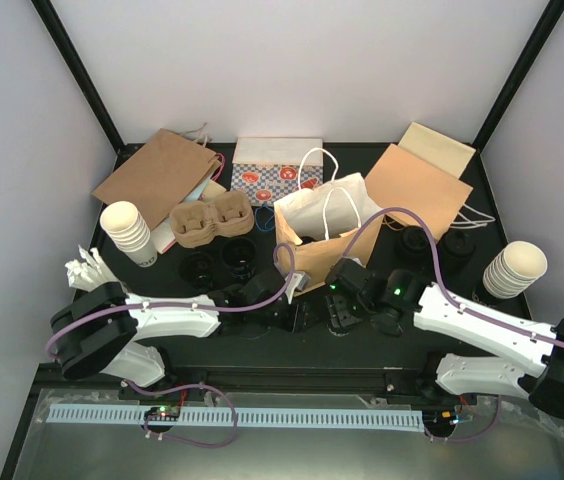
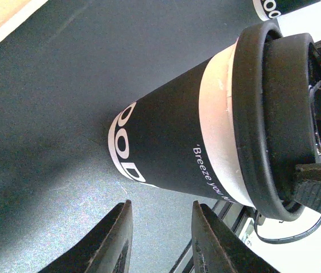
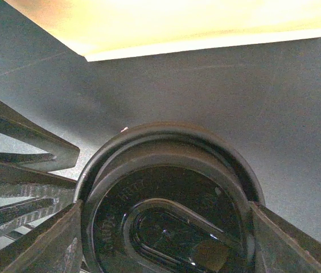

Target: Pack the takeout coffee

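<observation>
Nearest the arm bases, on the near side of the open paper bag [image 1: 334, 258], a takeout coffee cup [image 2: 172, 148] is seen. Its black lid is pinched from both sides by the right gripper [image 3: 166, 227], one finger pressed against each edge of the rim. Whether the cup's base rests on the dark table [image 1: 282, 340] cannot be told. The bag's bottom edge is seen just beyond the lid in the right wrist view.

The left gripper [image 2: 161, 211] is held at the bag's near left corner, beside that cup but apart from it. Its fingers are partly spread, and only bare table is seen between them.

Left of the bag, two more lidded cups [image 1: 199, 266] are stood close together, and other lidded cups [image 1: 412, 243] are placed to the right of the bag. Further left of the bag, brown pulp carriers [image 1: 207, 222] and a stack of cream paper cups [image 1: 127, 232] are found. Beyond the bag, flat brown paper bags [image 1: 157, 175] and a patterned bag [image 1: 277, 175] are laid at the far edge.
</observation>
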`<control>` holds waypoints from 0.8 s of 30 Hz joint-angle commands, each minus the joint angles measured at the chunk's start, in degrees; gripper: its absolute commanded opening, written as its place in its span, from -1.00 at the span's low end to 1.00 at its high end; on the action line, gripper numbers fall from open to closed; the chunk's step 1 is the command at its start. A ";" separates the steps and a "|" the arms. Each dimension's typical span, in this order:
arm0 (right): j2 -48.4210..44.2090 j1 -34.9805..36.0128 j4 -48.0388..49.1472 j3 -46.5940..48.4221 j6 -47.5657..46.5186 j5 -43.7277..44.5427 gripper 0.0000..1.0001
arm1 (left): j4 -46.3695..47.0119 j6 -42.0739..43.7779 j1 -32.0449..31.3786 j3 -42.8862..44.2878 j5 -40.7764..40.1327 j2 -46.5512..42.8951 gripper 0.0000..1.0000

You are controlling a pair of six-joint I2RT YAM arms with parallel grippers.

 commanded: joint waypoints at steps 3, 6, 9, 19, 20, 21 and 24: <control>2.83 0.26 0.87 -1.86 -0.66 -0.97 0.38 | 0.88 0.33 -0.42 1.55 0.38 -0.34 -0.39; 3.48 0.26 0.93 -2.33 -0.75 -1.31 0.38 | 0.78 0.33 -0.42 1.31 0.12 -0.69 -0.40; 4.54 0.26 0.52 -2.62 -0.72 -1.81 0.38 | 0.46 0.33 -0.42 0.95 -0.46 -1.43 -0.40; 5.97 0.33 0.31 -3.58 -2.92 -5.72 0.34 | -1.87 -0.11 -0.42 -1.53 -4.49 -7.32 -0.41; 6.02 0.39 0.50 -3.54 -3.35 -6.45 0.33 | -2.33 -0.29 -0.42 -1.84 -4.80 -9.20 -0.41; 5.96 0.49 0.54 -3.46 -3.66 -7.00 0.33 | -2.83 -0.37 -0.42 -2.14 -5.03 -10.19 -0.41; 5.87 1.11 0.96 -3.12 -4.77 -9.08 0.33 | -4.77 -0.68 -0.35 -3.27 -6.11 -13.61 -0.41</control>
